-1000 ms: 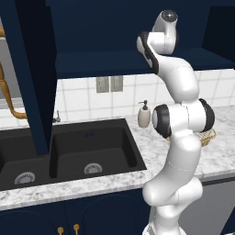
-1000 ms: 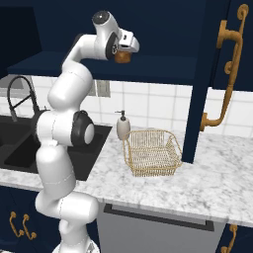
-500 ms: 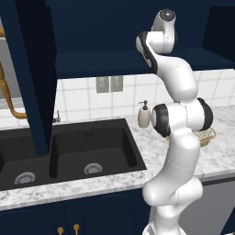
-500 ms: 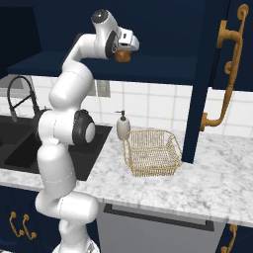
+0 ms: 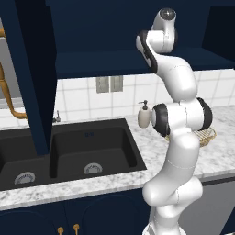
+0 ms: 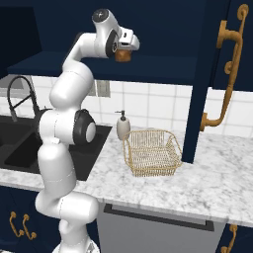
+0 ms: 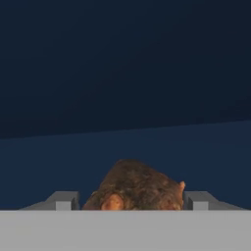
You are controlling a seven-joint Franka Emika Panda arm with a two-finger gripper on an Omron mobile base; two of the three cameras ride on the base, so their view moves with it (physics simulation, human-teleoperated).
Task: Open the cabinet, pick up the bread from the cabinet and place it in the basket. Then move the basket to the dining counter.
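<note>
The bread [image 7: 135, 188], a small brown roll, is held in my gripper in the open navy cabinet [image 6: 163, 69]. My gripper [image 7: 131, 201] reaches into the cabinet with one fingertip [image 7: 63, 201] on each side of the bread, closed on it. From the right base view the gripper [image 6: 124, 49] sits right over the bread [image 6: 122, 56] at the shelf's front edge. The golden wire basket [image 6: 150, 153] stands empty on the marble counter below; the arm hides most of the basket [image 5: 204, 135] from the left. The dining counter is out of view.
An open cabinet door [image 6: 202, 74] with a curved brass handle [image 6: 225, 74] hangs just right of the basket. A soap dispenser [image 6: 122, 126] stands beside the basket. The black sink [image 5: 87, 147] and faucet [image 6: 20, 94] lie to the left.
</note>
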